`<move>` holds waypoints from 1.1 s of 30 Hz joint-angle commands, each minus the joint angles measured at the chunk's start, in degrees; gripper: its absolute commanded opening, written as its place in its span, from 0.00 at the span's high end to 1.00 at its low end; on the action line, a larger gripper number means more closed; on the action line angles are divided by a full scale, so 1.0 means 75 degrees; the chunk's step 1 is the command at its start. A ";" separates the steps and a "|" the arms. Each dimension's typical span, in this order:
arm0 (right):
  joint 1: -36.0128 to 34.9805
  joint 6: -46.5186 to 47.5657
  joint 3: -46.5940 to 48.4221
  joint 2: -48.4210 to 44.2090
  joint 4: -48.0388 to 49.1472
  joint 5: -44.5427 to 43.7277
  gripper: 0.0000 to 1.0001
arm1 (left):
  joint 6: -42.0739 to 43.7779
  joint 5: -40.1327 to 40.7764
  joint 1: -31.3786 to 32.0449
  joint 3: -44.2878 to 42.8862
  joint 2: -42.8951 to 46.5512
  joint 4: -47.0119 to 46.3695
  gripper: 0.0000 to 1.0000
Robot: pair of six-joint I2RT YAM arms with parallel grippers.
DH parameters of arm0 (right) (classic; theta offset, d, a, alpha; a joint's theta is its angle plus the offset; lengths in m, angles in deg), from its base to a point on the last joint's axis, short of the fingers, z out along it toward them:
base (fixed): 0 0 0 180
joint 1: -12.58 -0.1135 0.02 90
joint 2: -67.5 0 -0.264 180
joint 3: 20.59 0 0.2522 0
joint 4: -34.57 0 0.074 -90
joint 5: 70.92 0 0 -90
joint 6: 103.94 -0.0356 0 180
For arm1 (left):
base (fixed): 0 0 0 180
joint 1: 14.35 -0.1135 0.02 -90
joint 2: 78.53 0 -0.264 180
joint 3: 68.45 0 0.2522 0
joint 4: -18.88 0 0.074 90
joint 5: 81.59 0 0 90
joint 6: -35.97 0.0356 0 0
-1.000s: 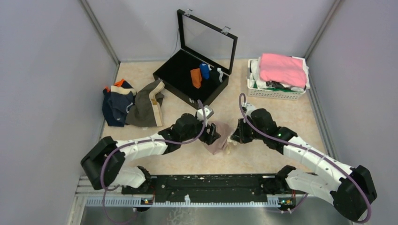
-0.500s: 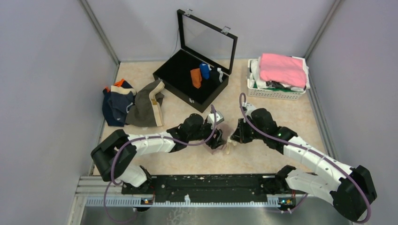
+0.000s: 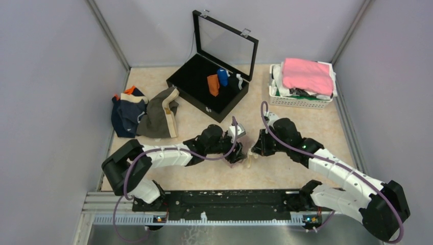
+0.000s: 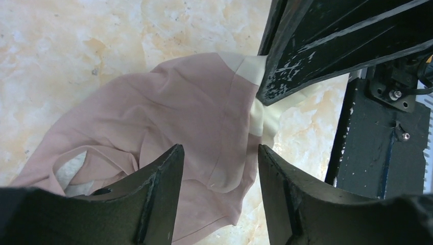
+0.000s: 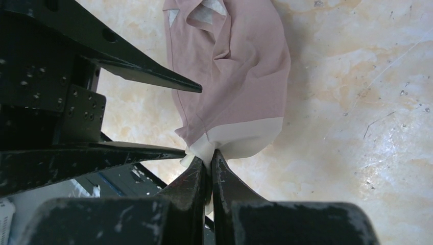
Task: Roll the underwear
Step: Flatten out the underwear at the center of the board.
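A pale pink-beige underwear with a cream waistband lies crumpled on the table's middle. My right gripper is shut on the waistband's corner. My left gripper hovers open just over the cloth's lower edge, one finger on each side and neither pressing it. In the top view the left gripper covers most of the underwear, and the right gripper is close beside it. More underwear, navy and olive-brown, is piled at the left.
A black case with its glass lid raised stands at the back, with an orange roll and a blue roll inside. A white basket at the back right holds a bright pink cloth.
My left gripper has moved right over the pink-beige underwear and its jaws have narrowed. The cloth is more hidden beneath it. My right gripper has kept its hold and place.
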 commanded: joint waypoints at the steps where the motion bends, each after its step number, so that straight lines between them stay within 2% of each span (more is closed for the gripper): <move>1: 0.0115 -0.0117 0.0212 -0.0188 0.0150 0.0077 1.00 | 0.0177 0.0021 0.0039 -0.0322 -0.0311 -0.0480 0.40; 4: 0.0113 -0.0134 0.0168 -0.0213 0.0176 0.0099 1.00 | 0.0179 0.0054 0.0039 -0.0452 -0.0491 -0.0512 0.47; 8: 0.0116 -0.0131 0.0155 -0.0268 0.0069 -0.0111 1.00 | 0.0188 0.0078 0.0039 -0.0630 -0.0620 -0.0384 0.70; 12: 0.0108 0.0019 0.0193 -0.0430 -0.0293 -0.0958 0.85 | 0.0289 0.0452 0.0027 -0.0701 -0.0398 -0.0100 0.93; 14: 0.0112 0.0043 0.0184 -0.0565 -0.0463 -0.1493 0.73 | 0.0324 0.0694 0.0027 -0.0753 -0.0196 0.0078 1.00; 17: 0.0105 -0.0031 0.0088 -0.0750 -0.0574 -0.2097 0.60 | 0.0281 0.1112 0.0027 -0.0886 -0.0027 0.0450 1.00; 21: 0.0114 -0.0210 -0.0057 -0.0811 -0.0696 -0.2427 0.52 | 0.0422 0.1380 0.0007 -0.1056 0.0031 0.0756 1.00; 30: 0.0106 -0.0703 -0.0613 -0.1343 -0.0218 -0.1701 0.48 | 0.0424 0.1441 -0.0020 -0.1174 -0.0091 0.0860 1.00; 33: 0.0115 -0.0901 -0.0766 -0.1682 0.0012 -0.1616 0.52 | 0.0425 0.1487 -0.0031 -0.1150 -0.0097 0.0871 1.00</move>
